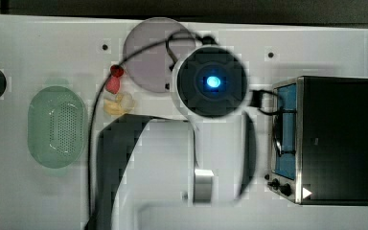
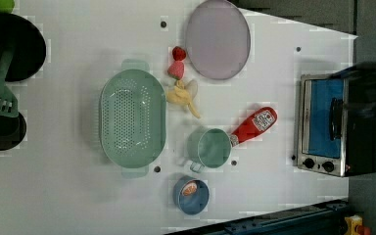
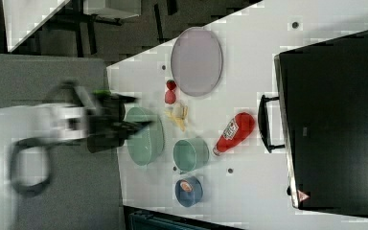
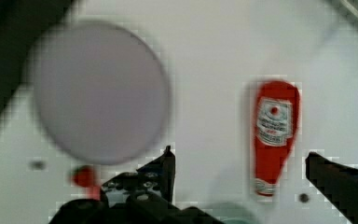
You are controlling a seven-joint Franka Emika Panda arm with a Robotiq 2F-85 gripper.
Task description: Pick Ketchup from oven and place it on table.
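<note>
The ketchup [image 2: 253, 125] [image 3: 235, 131] lies flat on the white table [image 2: 274, 186] between the green cup [image 2: 209, 148] and the oven [image 2: 323, 125], its white cap towards the cup. The oven [image 1: 335, 139] [image 3: 335, 120] stands with its glass door shut. In the wrist view my gripper [image 4: 240, 170] hangs open above the table. The ketchup [image 4: 272, 135] lies below and between its two dark fingers [image 4: 165, 168], nearer the other one, and they do not touch it. In the top view the arm's round wrist [image 1: 211, 81] covers the spot where the bottle lies.
A lilac plate [image 2: 218, 38] sits at the table's far edge, with strawberries [image 2: 177, 63] and a banana [image 2: 186, 95] beside it. A green colander [image 2: 132, 116] and a blue bowl [image 2: 191, 195] stand in the left view's middle. Black pans [image 2: 10, 46] sit on the left view's left.
</note>
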